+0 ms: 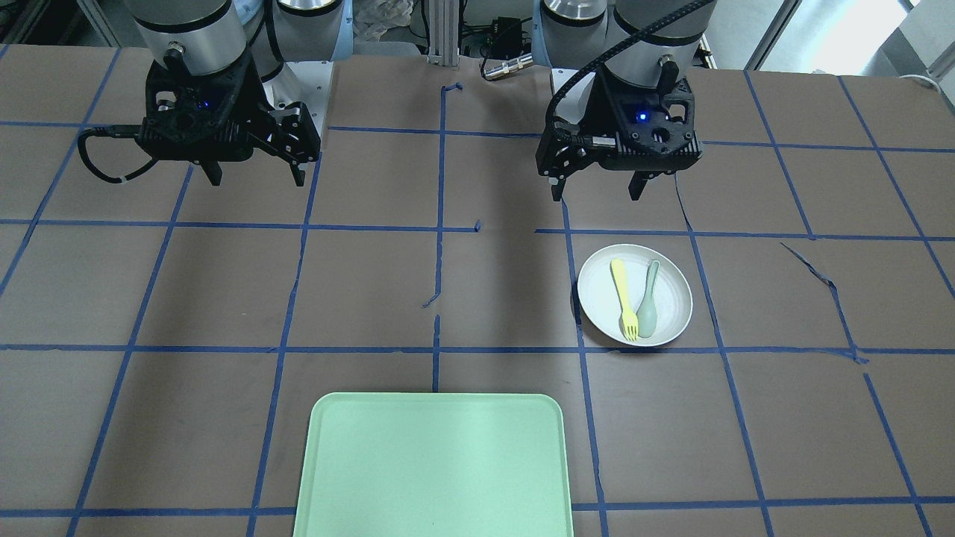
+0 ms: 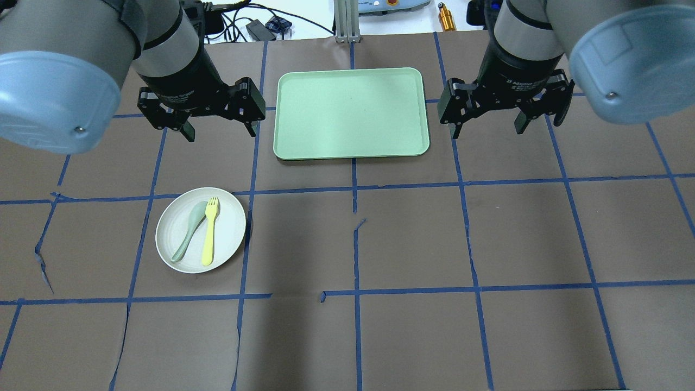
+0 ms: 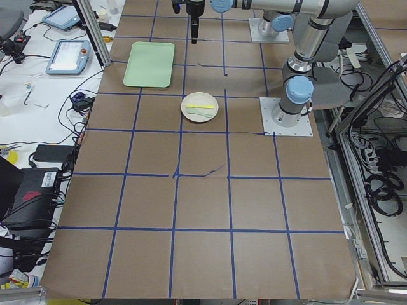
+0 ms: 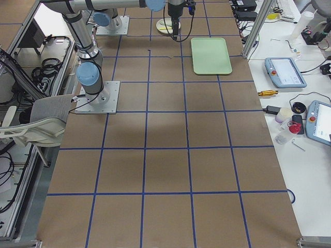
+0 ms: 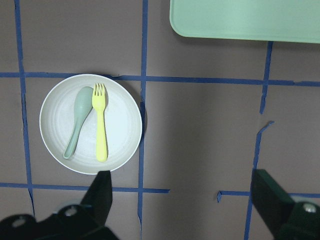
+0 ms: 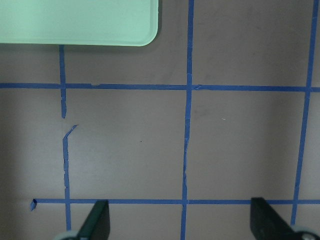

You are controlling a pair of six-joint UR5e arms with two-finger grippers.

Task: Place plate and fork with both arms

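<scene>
White lettering [image 2: 522,82] on the black collar of the right arm begins "2F Adaptive"; the rest is too small to read. The like print on the left arm's collar cannot be read.

The plate [image 2: 228,225] is round, white and shallow with a raised rim and faint rings across its floor. It sits flat on the brown tabletop [image 2: 412,239], which is crossed by blue tape lines [image 2: 472,239]. In the overhead view it lies at about 8 o'clock from the mint-green tray [image 2: 350,111], well apart from it.

The fork [image 2: 209,231] is slim, bright yellow plastic with short tines. It lies in the plate with tines toward 12 o'clock and handle toward 6. Just beside it, on its 9 o'clock side, is a pale grey-green spoon [image 2: 190,231], with its bowl toward 1 o'clock and its handle toward 7; the spoon bowl is close against the tines.

The left tool [image 2: 220,132] hangs above the tabletop at 12 o'clock from the plate and 9 o'clock from the tray, with its fingers spread. The right tool [image 2: 488,130] hangs at 3 o'clock from the tray, also spread wide, over bare paper.
</scene>
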